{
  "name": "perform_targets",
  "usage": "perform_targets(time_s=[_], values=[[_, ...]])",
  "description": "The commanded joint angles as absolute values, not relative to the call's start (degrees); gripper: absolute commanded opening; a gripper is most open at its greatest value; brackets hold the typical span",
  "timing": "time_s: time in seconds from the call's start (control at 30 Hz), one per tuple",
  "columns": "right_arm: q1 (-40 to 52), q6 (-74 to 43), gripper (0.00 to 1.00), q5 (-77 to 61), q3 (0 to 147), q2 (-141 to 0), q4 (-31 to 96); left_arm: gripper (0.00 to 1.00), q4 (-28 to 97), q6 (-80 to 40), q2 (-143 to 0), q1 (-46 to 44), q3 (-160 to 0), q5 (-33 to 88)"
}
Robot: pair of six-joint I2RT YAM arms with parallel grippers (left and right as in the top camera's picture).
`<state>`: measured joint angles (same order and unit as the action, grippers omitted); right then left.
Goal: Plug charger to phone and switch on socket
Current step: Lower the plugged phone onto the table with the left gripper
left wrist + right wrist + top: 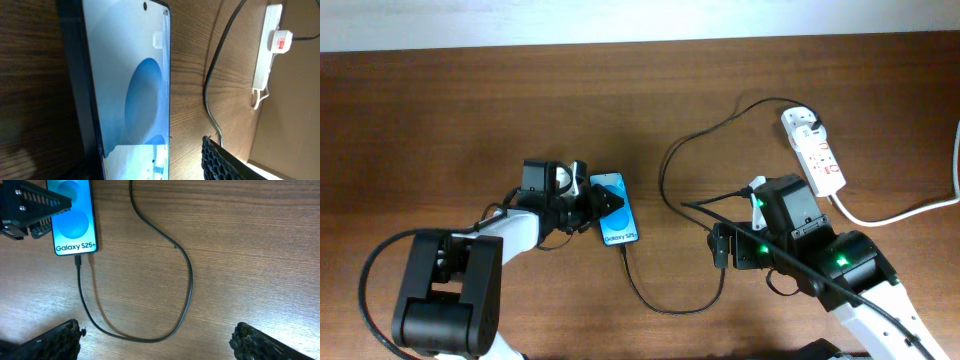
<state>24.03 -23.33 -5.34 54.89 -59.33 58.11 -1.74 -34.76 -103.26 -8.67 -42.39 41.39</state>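
The phone [618, 212] lies flat on the table with its blue screen up and the "Galaxy" text at its near end [75, 246]. My left gripper [599, 204] is open and is over the phone's left side, near its middle; in the left wrist view [145, 165] one finger lies along the phone's left edge and the other stands apart on the right. The charger cable [665, 300] runs from the socket [814, 150] in a loop, and its plug tip [77, 260] sits at the phone's near edge, apparently inserted. My right gripper [157, 340] is open and empty above the loop.
The socket's thick white cord [900, 210] runs off the right edge of the table. The socket also shows in the left wrist view [265, 45] near the table's far edge. Bare wood lies between the phone and the socket, crossed by the cable.
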Motion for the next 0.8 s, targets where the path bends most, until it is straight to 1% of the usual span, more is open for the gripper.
perform_targets(time_s=[0.0, 0.03, 0.1, 0.17, 0.23, 0.37, 0.43, 0.47, 0.57, 0.67, 0.7, 0.77], values=[[23.9, -23.0, 0.98, -4.5, 55.2, -60.4, 57.8, 0.57, 4.6, -34.9, -105.2, -8.6, -43.9, 29.3], [23.9, -23.0, 0.98, -4.5, 55.2, -60.5, 57.8, 0.57, 10.1, -32.8, -105.2, -9.1, -47.0, 26.0], [23.9, -22.9, 0.99, -4.5, 55.2, -60.5, 57.8, 0.58, 15.2, -30.0, -105.2, -10.5, -50.2, 23.8], [23.9, -22.9, 0.98, -4.4, 55.2, -60.5, 58.2, 0.58, 17.7, -29.9, -105.2, -11.4, -51.2, 21.1], [23.9, -22.9, 0.98, -4.4, 55.2, -60.5, 58.1, 0.57, 18.5, -29.9, -105.2, -11.4, -51.3, 21.1], [23.9, -22.9, 0.98, -4.4, 55.2, -60.5, 58.0, 0.61, 15.1, -29.9, -105.2, -11.9, -51.3, 19.0], [23.9, -22.9, 0.98, -4.2, 55.2, -60.5, 57.9, 0.61, 10.2, -29.3, -105.2, -13.8, -51.3, 18.1], [23.9, -22.7, 0.98, -4.2, 55.2, -60.5, 57.9, 0.61, 8.5, -27.0, -105.2, -15.6, -51.3, 17.9], [23.9, -22.7, 0.98, -3.8, 55.2, -60.5, 57.9, 0.61, 8.1, -26.6, -105.2, -19.5, -51.3, 12.3], [23.9, -22.7, 0.98, -3.8, 55.2, -60.5, 57.9, 0.6, 6.5, -25.8, -105.2, -19.4, -51.7, 11.7], [23.9, -22.7, 0.98, -3.8, 55.2, -60.5, 58.1, 0.62, 9.5, -26.0, -104.6, -18.2, -53.6, 12.4], [23.9, -22.7, 0.98, -3.8, 55.2, -60.5, 58.1, 0.63, 22.0, -24.4, -100.4, -17.7, -58.5, 9.7]])
